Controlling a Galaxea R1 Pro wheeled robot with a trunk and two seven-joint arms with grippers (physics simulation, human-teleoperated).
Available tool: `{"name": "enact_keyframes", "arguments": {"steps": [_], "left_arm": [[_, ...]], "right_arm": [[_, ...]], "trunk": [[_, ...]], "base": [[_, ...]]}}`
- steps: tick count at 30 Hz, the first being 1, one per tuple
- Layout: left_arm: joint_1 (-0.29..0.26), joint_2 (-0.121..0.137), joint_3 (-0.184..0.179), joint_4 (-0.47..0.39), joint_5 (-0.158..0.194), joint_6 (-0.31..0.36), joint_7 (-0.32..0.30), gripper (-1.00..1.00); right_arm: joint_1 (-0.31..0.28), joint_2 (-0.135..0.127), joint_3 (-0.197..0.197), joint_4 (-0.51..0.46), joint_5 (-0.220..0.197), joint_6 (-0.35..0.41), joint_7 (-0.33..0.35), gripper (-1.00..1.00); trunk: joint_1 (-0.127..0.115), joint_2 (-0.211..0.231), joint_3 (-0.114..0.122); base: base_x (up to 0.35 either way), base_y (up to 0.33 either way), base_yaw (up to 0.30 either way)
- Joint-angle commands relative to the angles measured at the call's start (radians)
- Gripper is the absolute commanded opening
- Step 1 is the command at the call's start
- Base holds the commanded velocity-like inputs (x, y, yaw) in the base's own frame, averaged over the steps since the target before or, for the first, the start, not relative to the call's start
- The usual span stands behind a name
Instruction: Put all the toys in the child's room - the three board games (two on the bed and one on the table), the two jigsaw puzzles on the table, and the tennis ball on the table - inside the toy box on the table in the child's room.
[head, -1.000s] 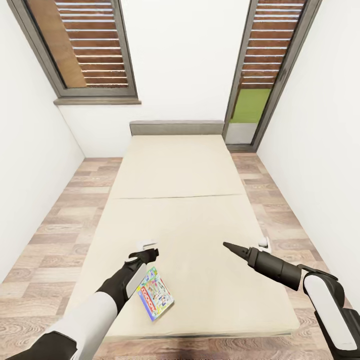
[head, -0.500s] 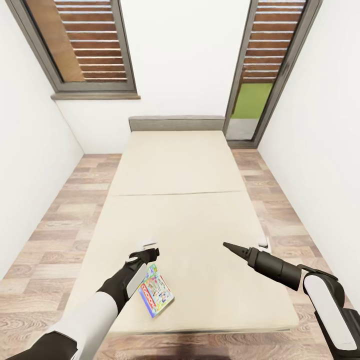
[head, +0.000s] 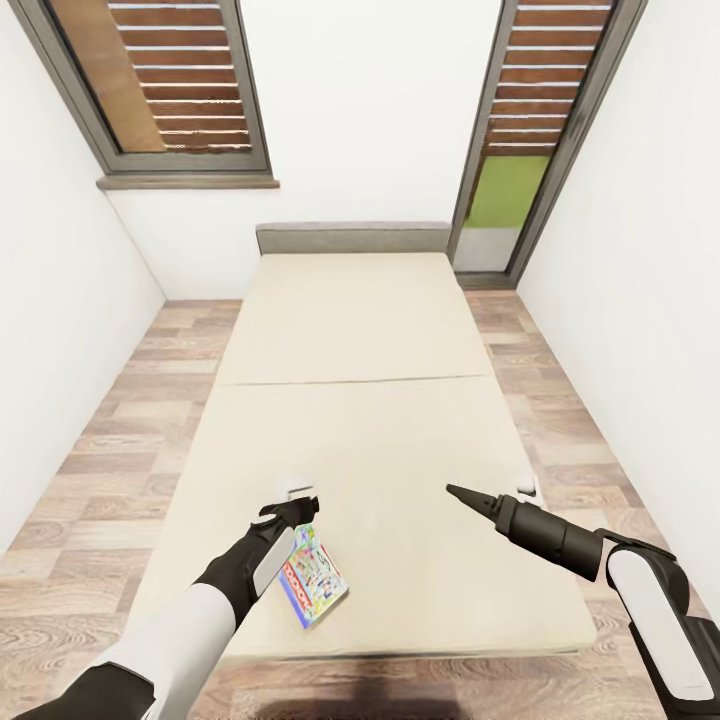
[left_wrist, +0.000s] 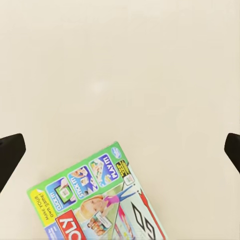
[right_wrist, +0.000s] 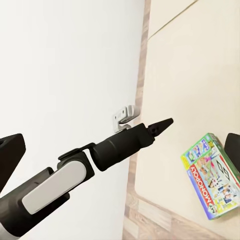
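One board game (head: 313, 588), a flat box with a white, green and red printed cover, lies on the beige bed (head: 350, 330) near its foot and left side. My left gripper (head: 300, 506) hovers just above and left of it, open and holding nothing. In the left wrist view the board game (left_wrist: 95, 200) lies flat on the mattress between the spread dark fingertips (left_wrist: 12, 152). My right gripper (head: 455, 492) is open and empty over the bed's right half. The right wrist view looks across at the left gripper (right_wrist: 162, 122) and the board game (right_wrist: 212, 175).
The bed has a grey headboard (head: 350, 238) against the far white wall, between two tall dark-framed windows (head: 165, 80). Strips of wood-plank floor (head: 110, 440) run along both sides of the bed, closed in by white side walls.
The whole head view has shifted a little: the bed and far wall sit higher in the picture and look slightly nearer. Both arms keep their pose and the board game stays by the left gripper.
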Motion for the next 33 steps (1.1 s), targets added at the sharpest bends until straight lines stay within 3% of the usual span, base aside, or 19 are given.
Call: {"name": "enact_keyframes", "arguments": {"steps": [1, 22, 26, 33], "left_arm": [[-0.001, 0.001, -0.008, -0.002, 0.009, 0.004, 0.009, 1.00], [-0.001, 0.002, -0.004, -0.008, 0.009, 0.007, 0.011, 1.00], [-0.001, 0.001, -0.005, -0.008, 0.009, 0.007, 0.011, 1.00], [-0.001, 0.001, -0.006, -0.008, 0.009, 0.007, 0.011, 1.00]], "right_arm": [[-0.001, 0.000, -0.001, 0.000, 0.003, 0.005, 0.005, 1.00], [-0.001, -0.002, -0.003, -0.002, 0.001, 0.013, 0.015, 1.00], [0.000, -0.003, -0.003, -0.004, -0.008, 0.024, 0.045, 1.00], [0.001, 0.001, -0.003, -0.004, -0.013, 0.084, 0.194, 1.00]], "trunk": [[0.000, -0.002, -0.003], [0.000, -0.002, -0.037], [0.000, -0.002, -0.044], [0.000, -0.002, -0.055]], "base": [[0.000, 0.000, 0.000], [0.000, 0.000, 0.000], [0.000, 0.000, 0.001], [0.000, 0.000, 0.043]]}}
